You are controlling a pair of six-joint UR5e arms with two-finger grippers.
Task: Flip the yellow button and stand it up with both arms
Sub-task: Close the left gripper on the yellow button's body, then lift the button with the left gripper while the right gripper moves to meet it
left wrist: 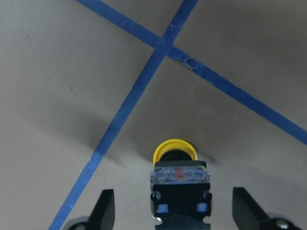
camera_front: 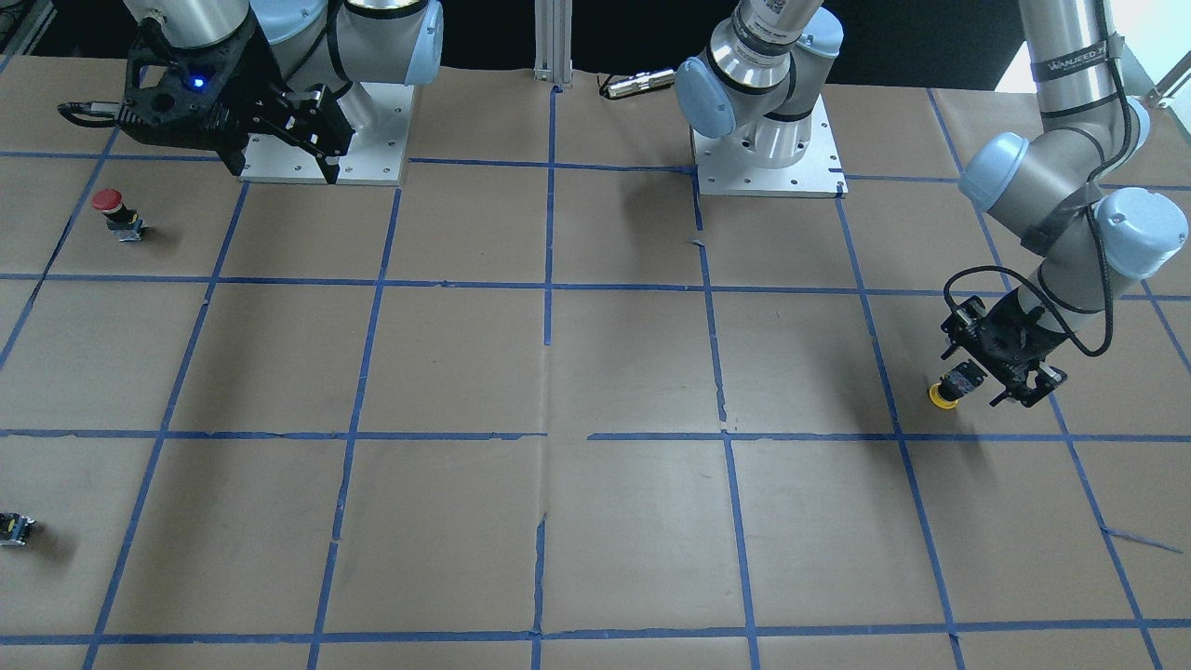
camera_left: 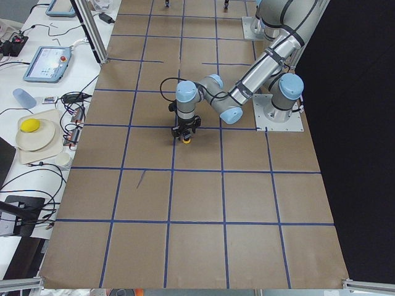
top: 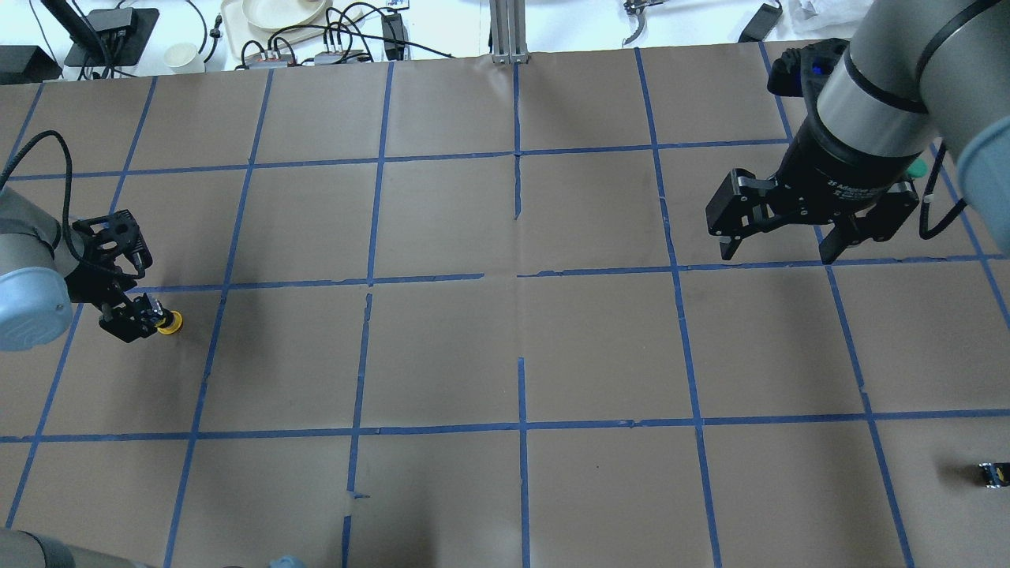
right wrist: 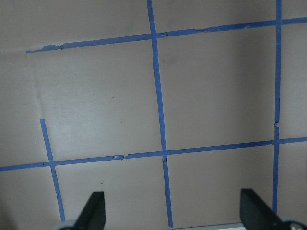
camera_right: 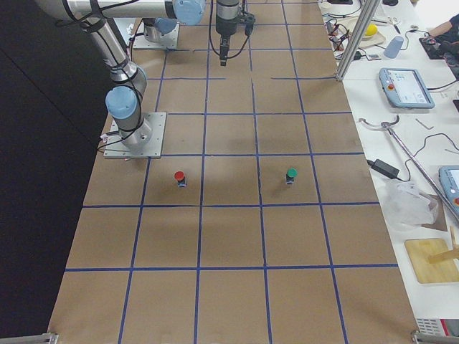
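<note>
From overhead, we see the left gripper (top: 140, 317) low over the table (top: 521, 355) on its left side, with the yellow button (top: 167, 322) right at its tips. The right gripper (top: 777, 254) hangs well apart on the other side, fingers spread and empty.

The left wrist camera gives us the detail — the button is between the two fingers (left wrist: 106, 211), which stand wide on either side without touching it. Its yellow cap points away and its clear contact block faces the camera. It looks to be standing upside down on its cap.

The right wrist camera shows only bare taped paper between parted fingers (right wrist: 93, 211).

We judge the task barely begun — the grasp is not yet made, and the flip, the work with both arms and the standing are all left.
</note>
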